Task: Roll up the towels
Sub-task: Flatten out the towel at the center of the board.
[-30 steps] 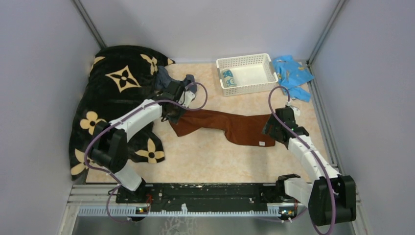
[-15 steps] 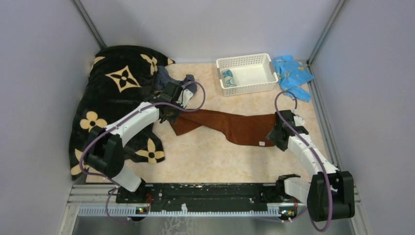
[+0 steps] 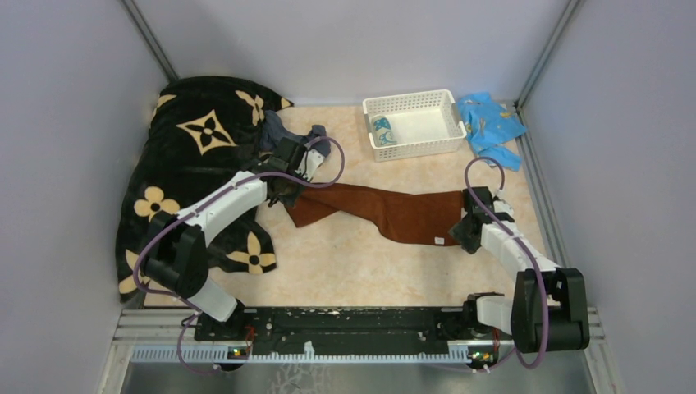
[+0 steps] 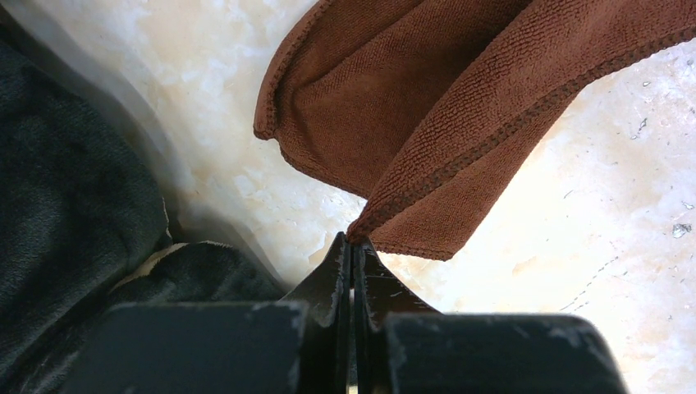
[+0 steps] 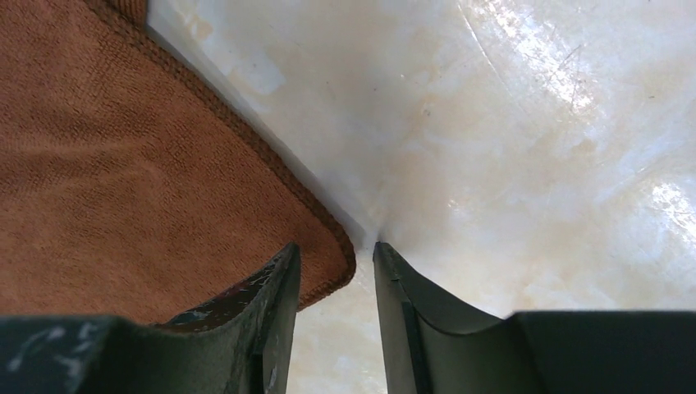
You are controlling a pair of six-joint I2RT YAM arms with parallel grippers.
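The rust-brown terry towel (image 3: 386,212) lies across the middle of the beige marbled table (image 3: 353,263), its long axis running from left to right, so that one short end is at each arm. The left gripper (image 4: 353,246) is closed tightly on the hem of the left corner. The right gripper (image 5: 336,256) is at the other end, its fingers parted only narrowly and holding nothing: the near right corner of the cloth lies just between them, one finger over the fabric and the other over bare table. I judge that the coming move is to close here (the corner is thin and flat, so a finger may slide over it). The cloth is twisted in the middle and probably needs stretching before rolling. Room is limited: the big black blanket with tan flowers (image 3: 197,148) lies just beside the left arm, the white plastic basket (image 3: 418,153) with the rolled teal-and-white patterned towel (image 3: 382,130) stands behind, and the dark slate towel (image 3: 279,130) waits against the blanket
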